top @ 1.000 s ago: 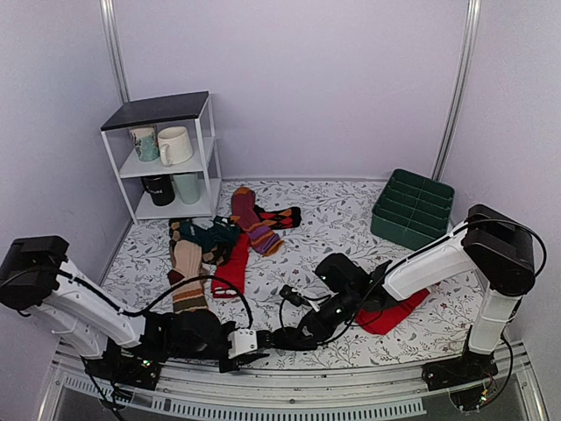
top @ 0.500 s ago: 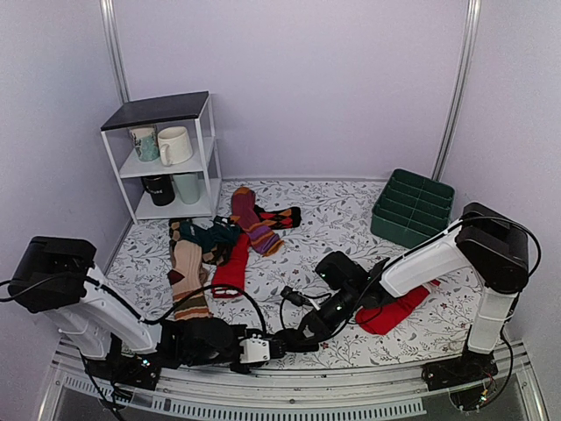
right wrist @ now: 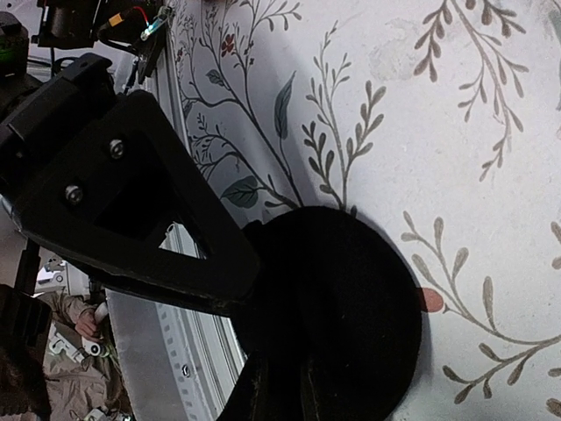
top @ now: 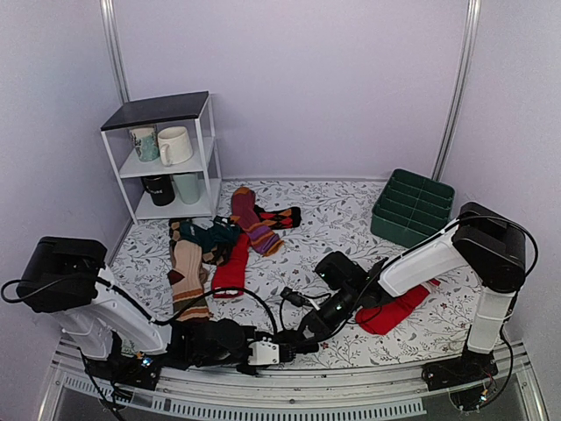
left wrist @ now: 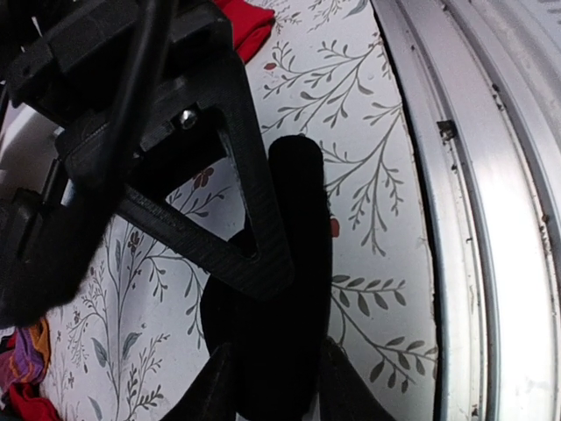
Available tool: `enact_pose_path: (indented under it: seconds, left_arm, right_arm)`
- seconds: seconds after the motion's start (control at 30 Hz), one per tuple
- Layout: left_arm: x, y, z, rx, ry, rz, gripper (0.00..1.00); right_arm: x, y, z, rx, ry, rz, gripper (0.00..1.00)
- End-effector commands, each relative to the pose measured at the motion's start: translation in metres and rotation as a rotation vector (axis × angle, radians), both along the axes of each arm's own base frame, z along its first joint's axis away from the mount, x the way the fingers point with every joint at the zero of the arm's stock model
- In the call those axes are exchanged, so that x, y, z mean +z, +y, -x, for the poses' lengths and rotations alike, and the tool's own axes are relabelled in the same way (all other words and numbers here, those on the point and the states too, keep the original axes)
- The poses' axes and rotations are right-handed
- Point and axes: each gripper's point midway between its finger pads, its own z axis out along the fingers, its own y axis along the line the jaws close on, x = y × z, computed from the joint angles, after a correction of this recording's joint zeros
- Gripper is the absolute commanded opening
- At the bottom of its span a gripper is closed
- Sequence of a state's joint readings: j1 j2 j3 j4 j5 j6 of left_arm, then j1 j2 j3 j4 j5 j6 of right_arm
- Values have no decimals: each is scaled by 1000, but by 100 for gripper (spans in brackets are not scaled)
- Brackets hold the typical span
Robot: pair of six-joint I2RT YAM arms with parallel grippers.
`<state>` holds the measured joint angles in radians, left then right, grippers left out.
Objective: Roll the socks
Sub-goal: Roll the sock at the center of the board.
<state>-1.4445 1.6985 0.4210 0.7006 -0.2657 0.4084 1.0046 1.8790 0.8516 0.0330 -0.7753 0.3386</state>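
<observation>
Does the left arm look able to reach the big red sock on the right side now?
Probably not. The left tool is closing on the black socks at the near edge, and the right arm lies across the way to the red sock.

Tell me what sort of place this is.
Probably a robot test booth: plain walls close in a flower-patterned table, two arms are bolted to a metal rail at its edge, and a mug shelf, green bin and loose coloured socks sit as props.
</observation>
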Motion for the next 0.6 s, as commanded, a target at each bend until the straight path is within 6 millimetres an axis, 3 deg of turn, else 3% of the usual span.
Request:
enact_pose_path:
  seconds: [0.0, 0.17, 0.3, 0.4, 0.57]
  left_arm:
    - [-11, -1, 11, -39, 28, -50, 28]
    - [-18, -1, 12, -38, 46, -75, 25]
    - [-27, -2, 12, -30, 61, -107, 33]
    - [-31, -3, 15, -44, 77, -118, 24]
    - [-37, -4, 17, -48, 98, -146, 0]
  right_arm:
    - [-53, -40, 20, -22, 93, 237, 10]
    - [-54, -40, 22, -21, 104, 239, 11]
    - [-54, -41, 22, -19, 103, 236, 11]
    - [-55, -40, 22, -19, 102, 233, 10]
    - [-55, -40, 22, -19, 100, 228, 11]
